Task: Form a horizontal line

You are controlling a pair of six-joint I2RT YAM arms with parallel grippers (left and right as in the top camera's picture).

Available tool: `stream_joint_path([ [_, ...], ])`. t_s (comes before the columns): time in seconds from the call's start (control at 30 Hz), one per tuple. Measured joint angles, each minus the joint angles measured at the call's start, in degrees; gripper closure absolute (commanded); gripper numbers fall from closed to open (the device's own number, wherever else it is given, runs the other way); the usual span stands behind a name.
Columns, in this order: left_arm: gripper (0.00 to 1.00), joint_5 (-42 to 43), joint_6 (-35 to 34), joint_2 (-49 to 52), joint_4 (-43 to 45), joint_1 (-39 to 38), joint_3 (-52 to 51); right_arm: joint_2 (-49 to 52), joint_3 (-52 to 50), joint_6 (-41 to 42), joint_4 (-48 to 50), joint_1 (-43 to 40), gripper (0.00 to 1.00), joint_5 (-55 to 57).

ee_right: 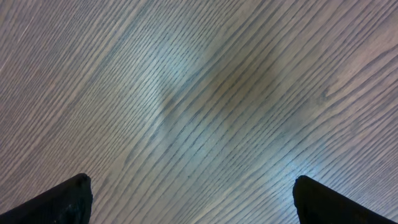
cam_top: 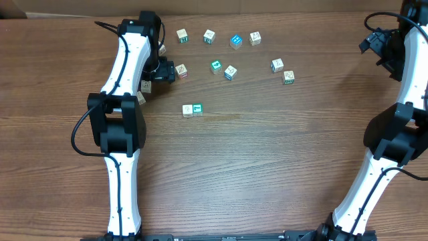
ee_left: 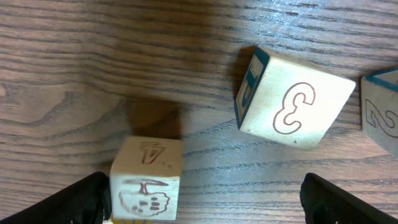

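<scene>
Left tool (ee_left: pixel 205 190) wide beside pale cube (ee_left: pixel 147 180), wrist-view only

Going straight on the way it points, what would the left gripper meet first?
Most likely the pale picture cube, just ahead inside the open left gripper, near one finger. The cube marked 3 lies farther on, though depth is unclear.

We see a bench (cam_top: pixel 267 167) of brown wood grain, matt with a faint sheen under the light. The cubes (ee_left: pixel 292 106) are pale, smooth wood with painted faces. The arms (cam_top: pixel 124 60) wear glossy white plastic shells; their jaws look matt black.
</scene>
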Motion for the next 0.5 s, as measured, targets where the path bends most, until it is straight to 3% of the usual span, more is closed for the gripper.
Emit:
stream_joint_path([
  [0.5,0.27,0.5,0.2,0.0,-0.2,0.0,0.0,0.0,0.0,0.0,0.0,0.0,0.0,0.0],
])
